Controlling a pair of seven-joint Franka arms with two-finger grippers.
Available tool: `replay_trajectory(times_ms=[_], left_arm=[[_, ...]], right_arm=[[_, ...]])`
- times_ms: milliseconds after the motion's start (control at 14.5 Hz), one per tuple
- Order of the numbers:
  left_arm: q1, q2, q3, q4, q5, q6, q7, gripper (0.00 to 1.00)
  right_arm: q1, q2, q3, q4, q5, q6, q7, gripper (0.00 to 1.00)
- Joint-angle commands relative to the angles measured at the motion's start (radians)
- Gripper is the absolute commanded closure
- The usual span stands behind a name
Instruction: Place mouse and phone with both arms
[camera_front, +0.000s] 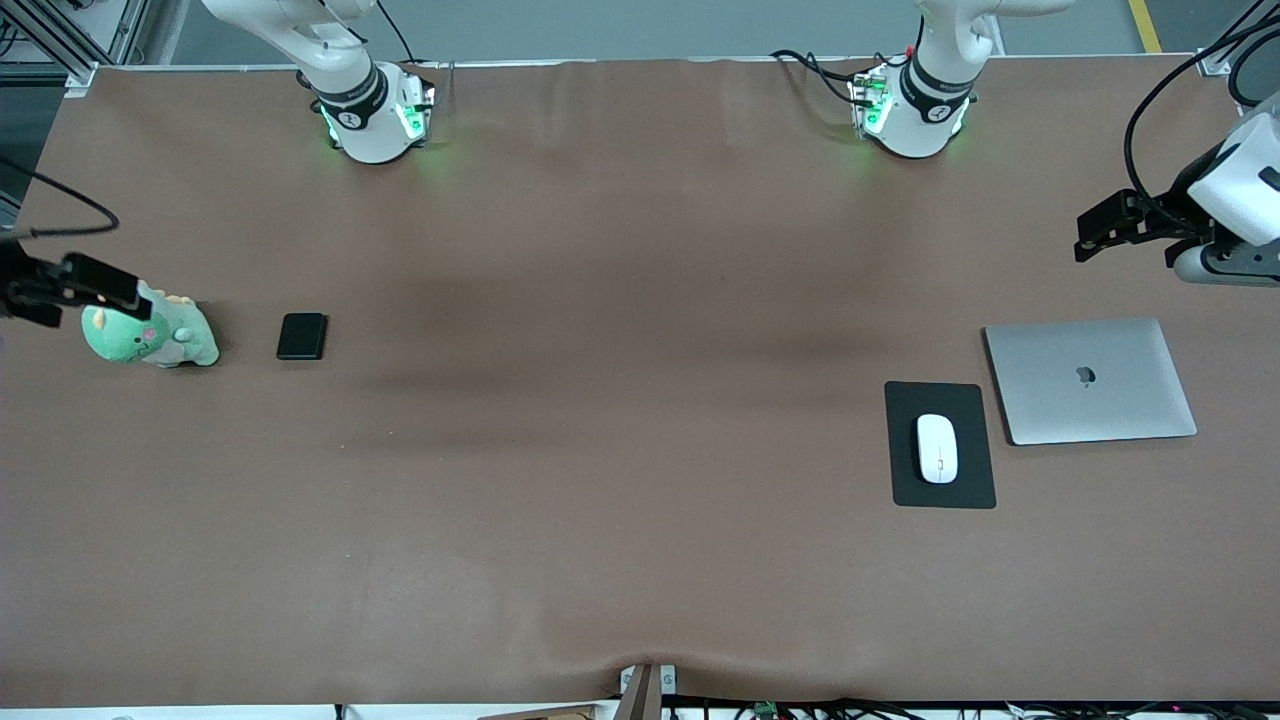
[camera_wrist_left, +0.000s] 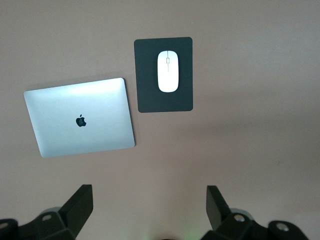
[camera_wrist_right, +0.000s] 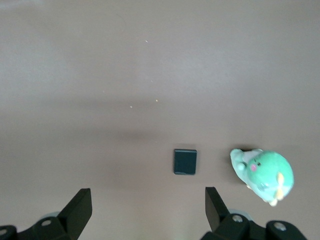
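The white mouse (camera_front: 937, 448) lies on a black pad (camera_front: 965, 400) toward the left arm's end of the table. It also shows in the left wrist view (camera_wrist_left: 168, 71). The glossy black phone (camera_front: 302, 336) lies flat toward the right arm's end, and shows in the right wrist view (camera_wrist_right: 185, 161). My left gripper (camera_wrist_left: 149, 192) (camera_front: 1100, 230) is open and empty, high over bare table near the laptop. My right gripper (camera_wrist_right: 148, 195) is open and empty, high over the table's end by the plush toy (camera_front: 110, 290).
A closed silver laptop (camera_front: 1090, 380) lies beside the pad, toward the left arm's end. A green plush toy (camera_front: 150, 335) sits beside the phone, toward the right arm's end. The brown table (camera_front: 620, 420) is bare across its middle.
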Motion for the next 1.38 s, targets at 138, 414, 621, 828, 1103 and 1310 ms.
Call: replay_trajectory(times_ms=[138,414,621,828,1103,1310], left_arm=[[0.013,-0.033,-0.001,-0.002,-0.020,-0.028,0.037,0.00],[0.012,-0.046,-0.004,-0.002,-0.009,-0.049,0.081,0.00],[0.013,-0.044,0.000,0.011,-0.011,-0.052,0.137,0.00],[0.012,-0.037,0.003,0.018,-0.003,-0.054,0.121,0.00],[0.015,-0.029,0.008,0.034,0.000,-0.052,0.118,0.00],[0.016,-0.023,0.008,0.034,0.000,-0.052,0.083,0.00]], right_arm=[[0.000,-0.213,0.009,-0.257,-0.057,0.051,0.021,0.00],[0.003,-0.321,0.015,-0.381,-0.083,0.071,0.021,0.00],[-0.005,-0.329,0.012,-0.391,-0.092,0.063,0.024,0.00],[0.000,-0.316,0.014,-0.359,-0.089,0.074,0.026,0.00],[0.005,-0.296,0.014,-0.327,-0.075,0.071,0.027,0.00],[0.002,-0.289,0.014,-0.319,-0.077,0.072,0.020,0.00]])
